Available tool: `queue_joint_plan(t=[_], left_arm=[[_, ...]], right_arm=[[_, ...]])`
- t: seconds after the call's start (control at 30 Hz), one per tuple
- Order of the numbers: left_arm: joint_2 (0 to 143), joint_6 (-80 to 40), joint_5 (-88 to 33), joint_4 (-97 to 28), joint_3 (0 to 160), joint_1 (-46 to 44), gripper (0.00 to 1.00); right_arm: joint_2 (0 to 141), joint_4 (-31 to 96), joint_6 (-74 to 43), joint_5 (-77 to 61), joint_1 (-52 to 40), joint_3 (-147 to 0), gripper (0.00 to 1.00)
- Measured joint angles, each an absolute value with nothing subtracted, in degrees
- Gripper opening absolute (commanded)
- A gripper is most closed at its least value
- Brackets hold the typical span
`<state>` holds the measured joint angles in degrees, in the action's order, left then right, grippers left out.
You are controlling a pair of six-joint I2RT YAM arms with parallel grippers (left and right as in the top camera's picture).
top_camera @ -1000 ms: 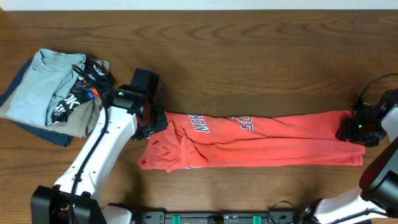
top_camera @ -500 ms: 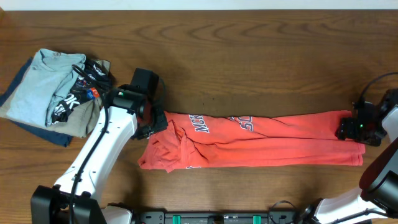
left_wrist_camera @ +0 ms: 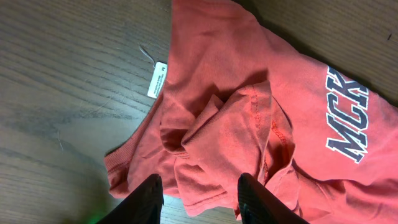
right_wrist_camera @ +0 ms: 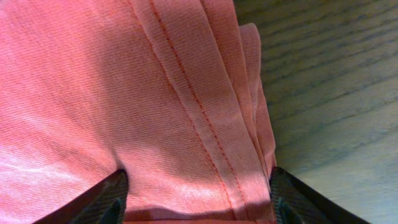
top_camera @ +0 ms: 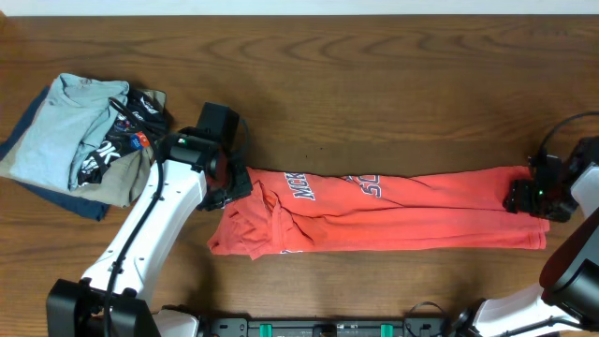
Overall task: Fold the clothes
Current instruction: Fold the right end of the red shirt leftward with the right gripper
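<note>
Table [top_camera: 374, 84], overhead view: the coral-red T-shirt [top_camera: 393, 211] lies flat as 1 long strip running left to right across the near half, lettering [top_camera: 309, 190] face up near its left end. The left end is rumpled and wider, the right end narrow and squared off.

Left gripper [top_camera: 232, 183]: sits above the upper left corner of the T-shirt. In the left wrist view its 2 fingers [left_wrist_camera: 149, 196] stand partly apart, with the red cloth lying on the table well below them. The tips are in view above the bottom edge, and the cloth is neither pinched nor straddled. The white care label [left_wrist_camera: 157, 79] lies turned out on the wood beside the collar edge, and "MCK" shows at the right of that view.

Right gripper [top_camera: 526, 198]: over the right end of the T-shirt. In the right wrist view the fingers [right_wrist_camera: 102, 199] stand wide apart at the 2 lower corners. The stacked hem layers lie flat between them, nothing clamped. The jaws are wide, with no hold on the cloth.

Far left of the table: 1 pile with a light blue shirt [top_camera: 65, 126] on top and a black garment with white print [top_camera: 126, 131] beside it, well apart from the right arm and near the left arm.
</note>
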<state>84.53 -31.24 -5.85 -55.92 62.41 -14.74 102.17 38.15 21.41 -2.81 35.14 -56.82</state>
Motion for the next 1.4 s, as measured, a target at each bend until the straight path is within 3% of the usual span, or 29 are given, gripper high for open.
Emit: queue_joint_plan(t=[0.03, 0.13, 0.37, 0.6, 0.97, 1.4], left_arm=[[84.53, -31.24, -5.85, -55.92, 62.41, -14.74, 0.41], [84.53, -31.24, -5.87, -55.92, 62.41, -14.74, 0.41], [84.53, -31.24, -5.85, -56.18, 62.41, -14.74, 0.41], [84.53, -31.24, -5.85, -56.18, 62.41, -14.74, 0.41], [84.53, -31.24, -5.85, -56.25, 62.41, -14.74, 0.42], [84.53, -31.24, -5.85, -56.36, 62.41, -14.74, 0.41]], right_arm=[[102.15, 38.09, 21.41, -2.90, 35.14, -56.77, 0.63], [102.08, 37.74, 21.76, -3.84, 35.14, -56.64, 0.33], [102.04, 36.95, 21.61, -6.55, 35.14, -56.40, 0.02], [102.06, 37.63, 18.31, -6.13, 35.14, -57.10, 0.01], [102.56, 50.28, 9.34, -3.95, 34.28, -70.61, 0.01], [100.97, 59.44, 1.54, -6.59, 14.46, -72.27, 0.01]])
